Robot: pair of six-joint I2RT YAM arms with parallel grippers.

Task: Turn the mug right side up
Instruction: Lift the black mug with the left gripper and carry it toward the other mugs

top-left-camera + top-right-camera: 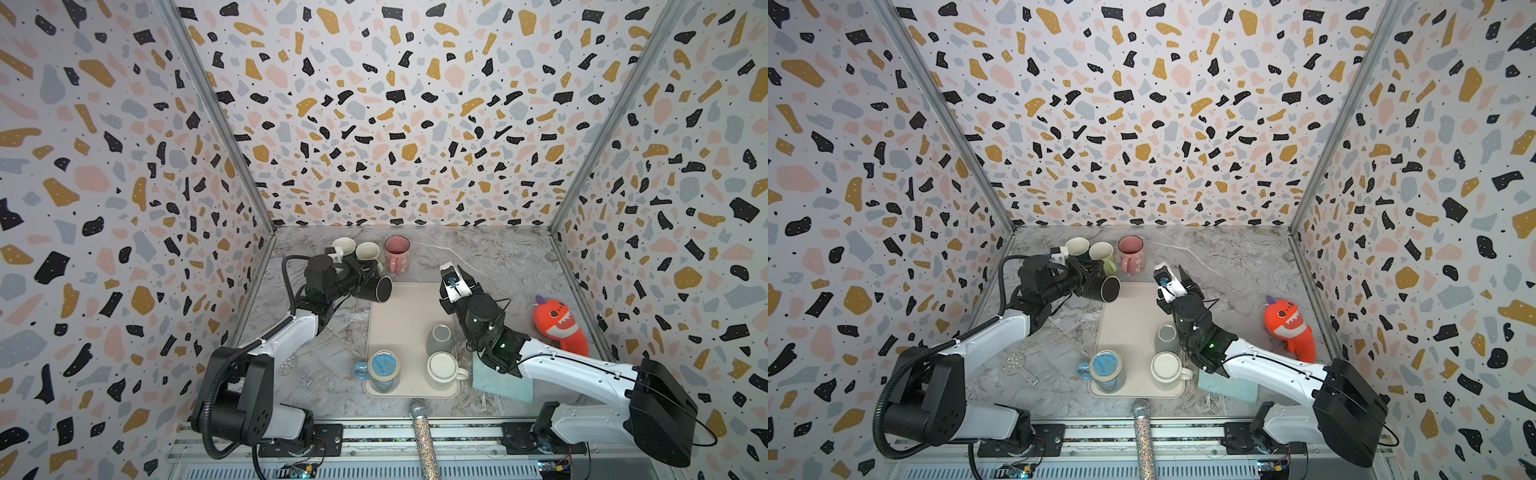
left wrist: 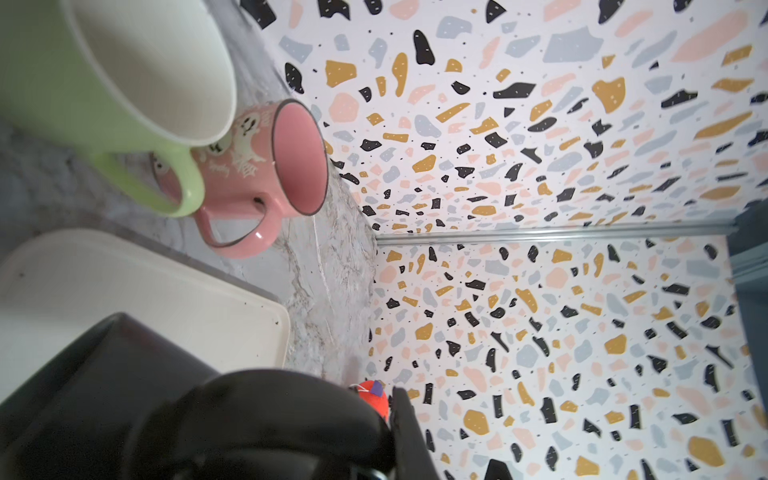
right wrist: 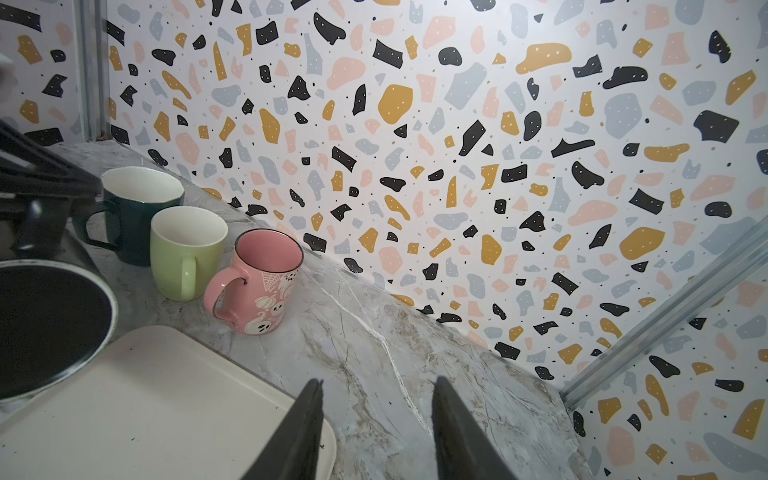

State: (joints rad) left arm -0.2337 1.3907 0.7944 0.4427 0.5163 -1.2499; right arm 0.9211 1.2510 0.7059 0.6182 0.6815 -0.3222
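Both top views show your left gripper [image 1: 360,284] pinched on the black mug [image 1: 376,289], seemingly near its handle, though the contact is hidden. You hold it tipped sideways at the tray's [image 1: 399,316] far left corner. Your right gripper [image 3: 376,388] hangs spread and empty near the far right corner.

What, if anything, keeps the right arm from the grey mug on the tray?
Likely nothing, so probably yes: the right gripper is open and empty, and the grey mug stands unobstructed on the tray beside that arm's wrist, though the arm must pull back.
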